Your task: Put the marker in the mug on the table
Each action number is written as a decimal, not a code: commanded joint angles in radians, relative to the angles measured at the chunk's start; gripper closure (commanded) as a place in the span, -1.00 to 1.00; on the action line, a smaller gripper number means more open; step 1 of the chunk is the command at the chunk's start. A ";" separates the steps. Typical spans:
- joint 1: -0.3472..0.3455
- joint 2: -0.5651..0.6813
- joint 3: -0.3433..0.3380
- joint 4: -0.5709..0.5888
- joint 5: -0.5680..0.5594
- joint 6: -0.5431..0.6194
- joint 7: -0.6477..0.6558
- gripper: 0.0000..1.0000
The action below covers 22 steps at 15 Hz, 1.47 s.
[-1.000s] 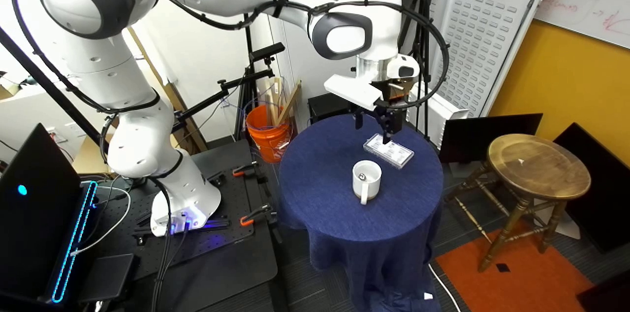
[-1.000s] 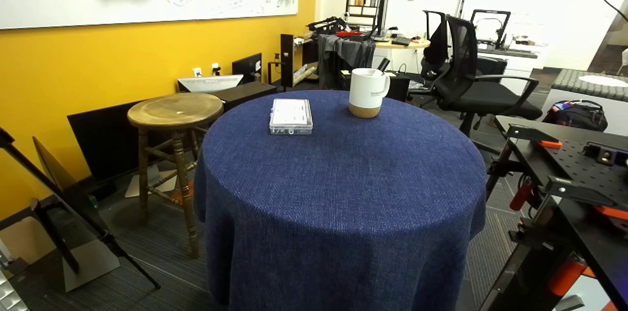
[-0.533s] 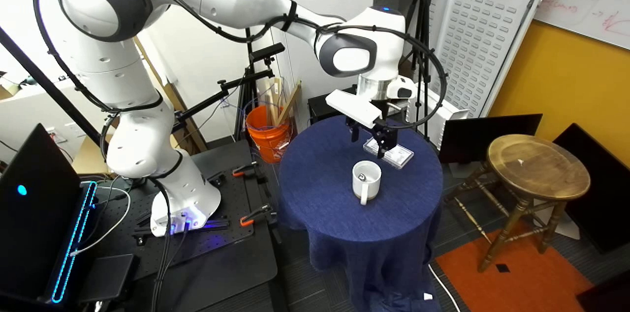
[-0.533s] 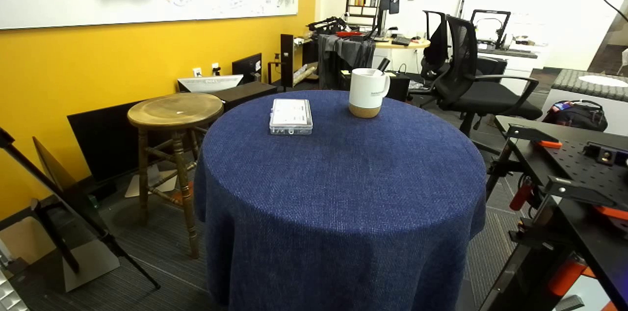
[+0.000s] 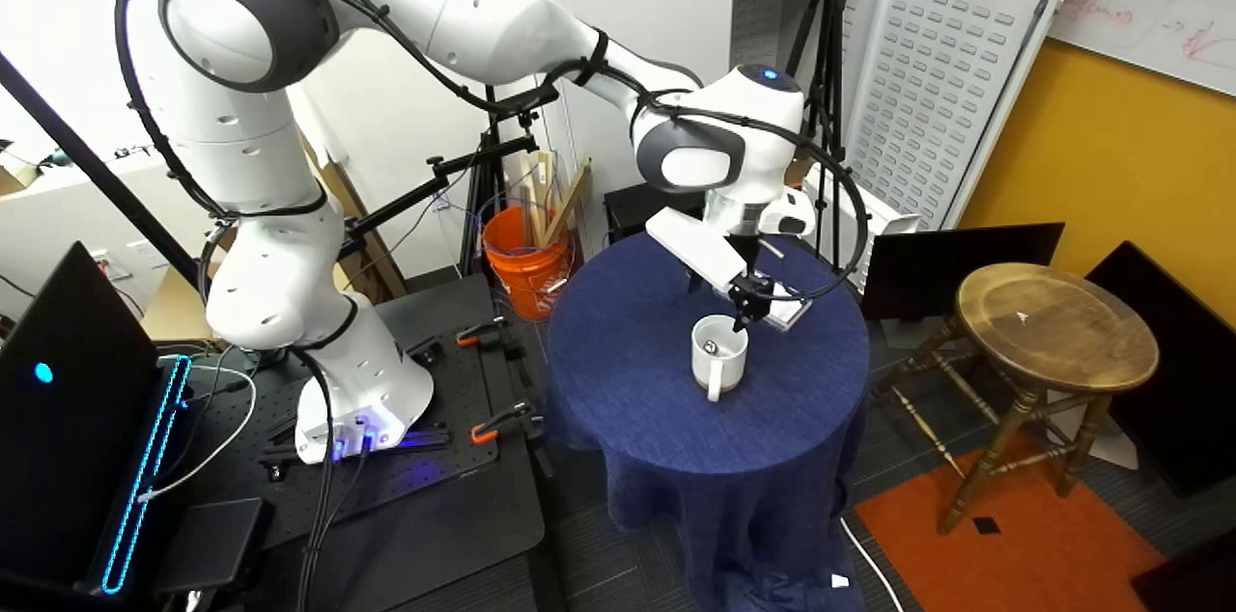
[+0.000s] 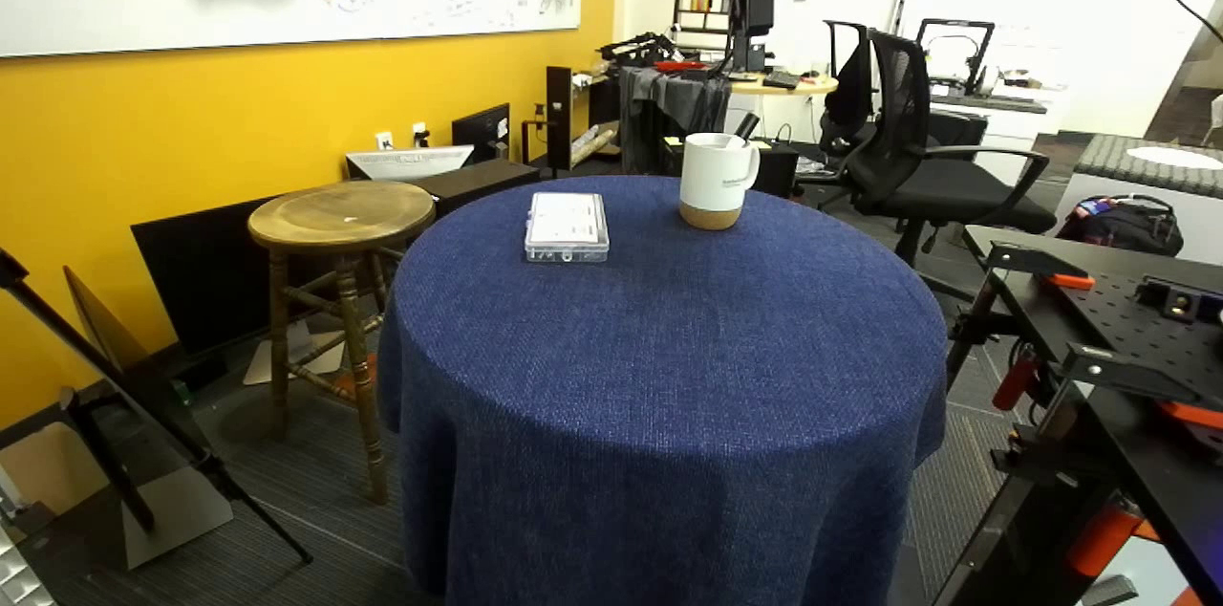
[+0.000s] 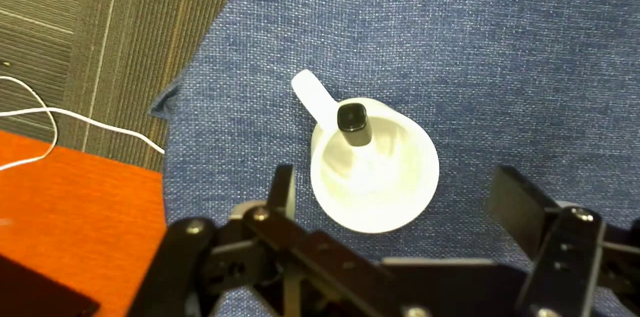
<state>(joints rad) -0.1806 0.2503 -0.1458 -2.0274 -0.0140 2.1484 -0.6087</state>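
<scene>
The white mug stands upright on the blue-draped table in both exterior views [image 5: 719, 378] [image 6: 709, 174] and in the wrist view [image 7: 420, 197]. The table [image 5: 628, 400] also shows in an exterior view [image 6: 669, 338]. The marker [image 7: 352, 119] leans inside the mug, its dark end up at the rim by the handle. It also sticks out of the mug in both exterior views [image 5: 711, 347] [image 6: 747, 126]. My gripper [image 7: 395, 184] is open and empty above the mug. In an exterior view the gripper [image 5: 719, 303] hangs just behind the mug's rim.
A flat clear box with a white top lies on the table near the mug [image 5: 790, 315] [image 6: 567, 224]. A wooden stool [image 5: 1057, 327] stands beside the table. An orange bucket [image 5: 526, 269] and the black robot bench [image 5: 463, 506] are on the other side.
My gripper has come down and moved closer to the mug, staying open. The mug, the marker in it and the clear box have not moved.
</scene>
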 commanded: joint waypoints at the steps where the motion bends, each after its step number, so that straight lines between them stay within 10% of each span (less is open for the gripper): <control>1: -0.033 0.026 0.023 -0.012 0.029 0.029 -0.025 -1.00; 19: -0.063 0.150 0.038 0.039 0.017 0.067 -0.001 -0.40; 22: -0.067 0.153 0.047 0.042 0.016 0.078 -0.002 0.09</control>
<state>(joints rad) -0.2283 0.3919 -0.1205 -2.0041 -0.0077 2.2043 -0.6085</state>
